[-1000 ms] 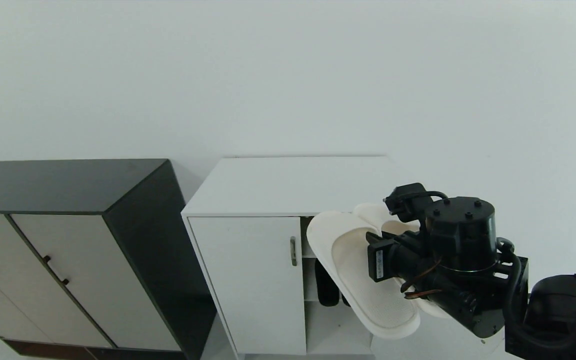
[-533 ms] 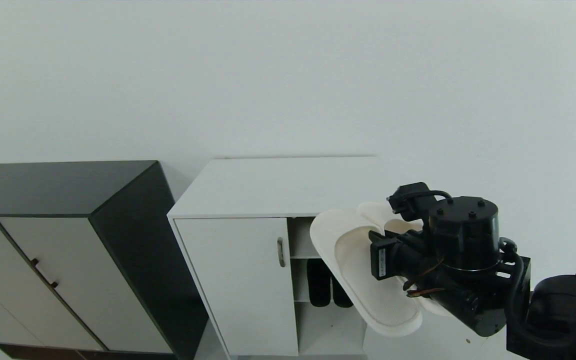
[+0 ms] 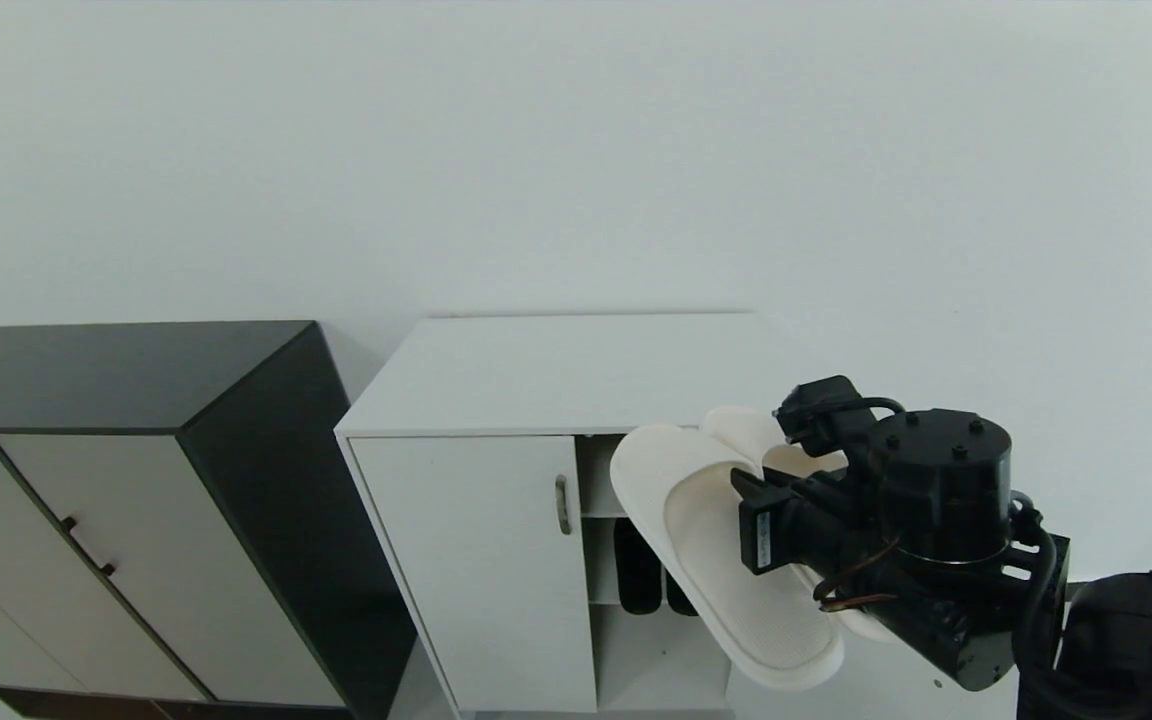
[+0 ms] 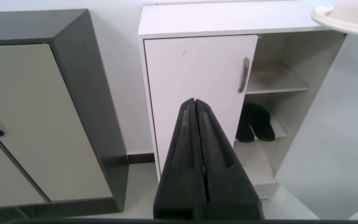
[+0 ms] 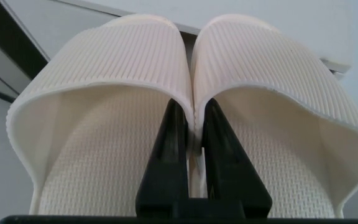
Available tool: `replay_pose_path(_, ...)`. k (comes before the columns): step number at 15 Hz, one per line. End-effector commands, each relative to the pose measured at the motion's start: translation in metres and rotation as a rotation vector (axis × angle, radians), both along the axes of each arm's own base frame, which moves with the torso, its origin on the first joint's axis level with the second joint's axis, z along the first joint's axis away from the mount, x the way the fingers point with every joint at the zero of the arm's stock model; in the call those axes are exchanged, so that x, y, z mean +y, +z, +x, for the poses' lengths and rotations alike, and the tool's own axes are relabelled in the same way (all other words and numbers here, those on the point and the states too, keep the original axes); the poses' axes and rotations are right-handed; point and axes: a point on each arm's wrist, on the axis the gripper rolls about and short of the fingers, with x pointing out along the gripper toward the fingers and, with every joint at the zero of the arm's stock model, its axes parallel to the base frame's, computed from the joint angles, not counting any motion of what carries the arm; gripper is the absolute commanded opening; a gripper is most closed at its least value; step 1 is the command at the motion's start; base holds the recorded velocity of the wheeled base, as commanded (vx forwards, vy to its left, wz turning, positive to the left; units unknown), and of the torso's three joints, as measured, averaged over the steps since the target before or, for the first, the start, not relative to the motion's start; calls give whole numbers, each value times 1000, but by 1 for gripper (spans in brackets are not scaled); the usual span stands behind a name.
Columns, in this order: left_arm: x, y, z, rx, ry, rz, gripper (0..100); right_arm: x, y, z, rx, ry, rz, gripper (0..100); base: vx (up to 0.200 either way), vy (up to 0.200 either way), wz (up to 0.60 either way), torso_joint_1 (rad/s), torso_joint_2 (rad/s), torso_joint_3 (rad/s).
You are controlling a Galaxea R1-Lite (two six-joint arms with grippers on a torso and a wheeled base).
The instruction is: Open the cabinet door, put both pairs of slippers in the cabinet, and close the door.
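A dark cabinet [image 3: 136, 380] stands beside the white cabinet [image 3: 556, 370], whose left door [image 3: 481, 570] is closed and whose right side is open, with black slippers [image 3: 638, 565] on a shelf. The left claw [image 4: 196, 109] is clenched on nothing, facing that door. The right claw [image 5: 193, 121] grasps the white slippers [image 3: 716, 545] before the opening.

— What sits at the centre of the frame?
— The left gripper [image 4: 194, 102], in the foreground, its black jaws pressed together. Behind it stands the white cabinet [image 4: 197, 18], one door [image 4: 197, 74] closed, its handle [image 4: 245, 74] next to the open half
— And inside?
— The black slippers [image 4: 257, 121] lie on a shelf [image 4: 281, 132]. A cream slipper [image 4: 353, 12] pokes in at the frame's corner, and a dark cabinet [image 4: 42, 93] stands beside the white one
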Motion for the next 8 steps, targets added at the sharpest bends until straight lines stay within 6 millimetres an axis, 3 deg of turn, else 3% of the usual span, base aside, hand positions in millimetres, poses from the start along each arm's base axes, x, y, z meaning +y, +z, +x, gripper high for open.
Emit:
replay_pose_path(1,0,0,0,1,0,0,0,1,-4,0,9,2,-9,0,0,0,0,0,0,0)
replay_pose_path(4,0,0,0,1,0,0,0,2,-4,1,-2,4,3,0,0,0,0,-37,87,48)
replay_pose_path(8,0,0,0,1,0,-2,0,3,-9,2,4,2,-4,0,0,0,0,-209,495,274)
